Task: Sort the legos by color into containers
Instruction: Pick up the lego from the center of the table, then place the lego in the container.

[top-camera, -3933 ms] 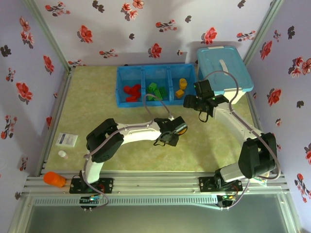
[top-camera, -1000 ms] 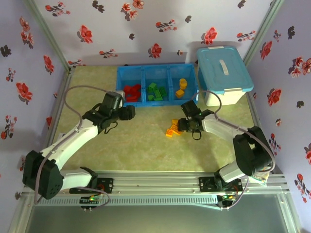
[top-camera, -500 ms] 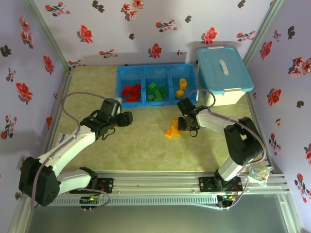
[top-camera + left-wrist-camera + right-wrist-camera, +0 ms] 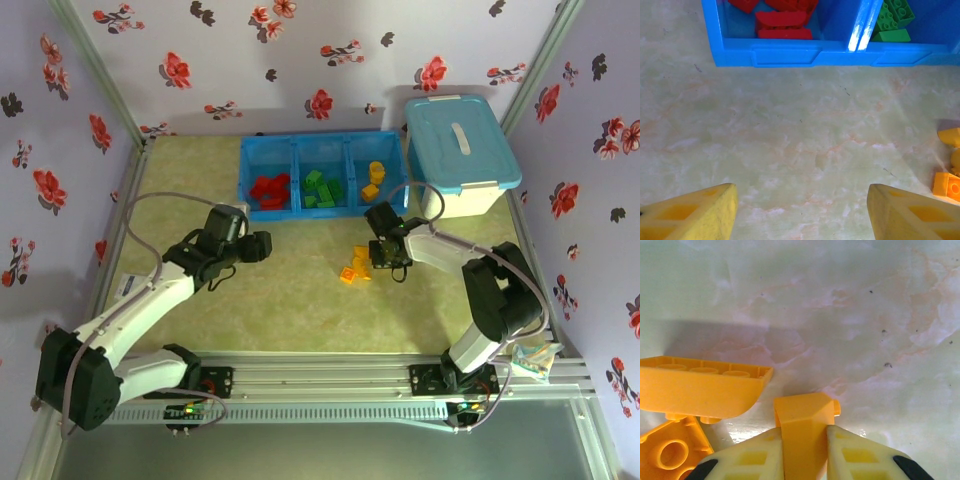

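Observation:
The containers are three compartments of a long blue tray [image 4: 296,210] at the back of the table. They hold red legos [image 4: 272,190], green legos [image 4: 322,187] and yellow-orange legos [image 4: 373,180]. A few loose yellow-orange legos [image 4: 352,270] lie on the table in front of the tray. My right gripper [image 4: 378,262] is down at this pile, shut on a small yellow-orange lego [image 4: 805,420] that rests on the table. A long curved brick [image 4: 700,385] lies just left of it. My left gripper [image 4: 262,245] hovers open and holds nothing, in front of the tray's [image 4: 790,52] left end.
A white bin with a light-blue lid [image 4: 460,150] stands right of the tray at the back right. A small white packet [image 4: 125,285] lies by the left table edge. Flowered walls close in the left, back and right sides.
My right gripper's jaws have closed on the small yellow-orange lego at the pile. The left arm has risen and moved left toward the tray's left end, its gripper now wider open.

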Robot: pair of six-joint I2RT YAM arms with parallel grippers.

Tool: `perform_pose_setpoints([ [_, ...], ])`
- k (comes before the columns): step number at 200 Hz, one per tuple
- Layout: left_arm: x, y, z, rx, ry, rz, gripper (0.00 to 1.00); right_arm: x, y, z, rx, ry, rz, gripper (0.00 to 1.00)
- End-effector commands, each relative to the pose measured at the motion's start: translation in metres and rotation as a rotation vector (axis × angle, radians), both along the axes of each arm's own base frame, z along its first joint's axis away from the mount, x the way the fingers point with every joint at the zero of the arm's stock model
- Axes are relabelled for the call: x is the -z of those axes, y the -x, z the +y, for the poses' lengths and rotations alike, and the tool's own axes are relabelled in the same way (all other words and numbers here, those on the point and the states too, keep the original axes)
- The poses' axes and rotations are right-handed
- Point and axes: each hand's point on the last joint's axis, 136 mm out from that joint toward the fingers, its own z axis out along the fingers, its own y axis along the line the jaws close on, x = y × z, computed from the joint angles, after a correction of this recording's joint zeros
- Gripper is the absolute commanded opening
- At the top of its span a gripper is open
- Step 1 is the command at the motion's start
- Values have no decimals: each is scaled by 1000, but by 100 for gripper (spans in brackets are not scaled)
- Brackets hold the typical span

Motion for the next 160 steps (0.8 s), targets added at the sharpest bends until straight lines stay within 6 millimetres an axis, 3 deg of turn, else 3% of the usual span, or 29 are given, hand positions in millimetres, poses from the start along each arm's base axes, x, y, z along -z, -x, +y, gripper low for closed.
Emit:
perform_pose_setpoints([
  [1, 1, 4, 3, -24, 10, -6, 69, -5, 7, -12, 28, 27, 3, 20],
  [97, 12, 17, 0, -17, 25, 12, 68, -58, -8, -13, 31, 0, -113, 13],
  [135, 21, 25, -8, 4, 28, 34, 68, -90, -35, -12, 34, -8, -163, 13],
  [160, 30, 35, -19, 30, 33, 49, 67, -113, -64, -10, 44, -32, -203, 13],
])
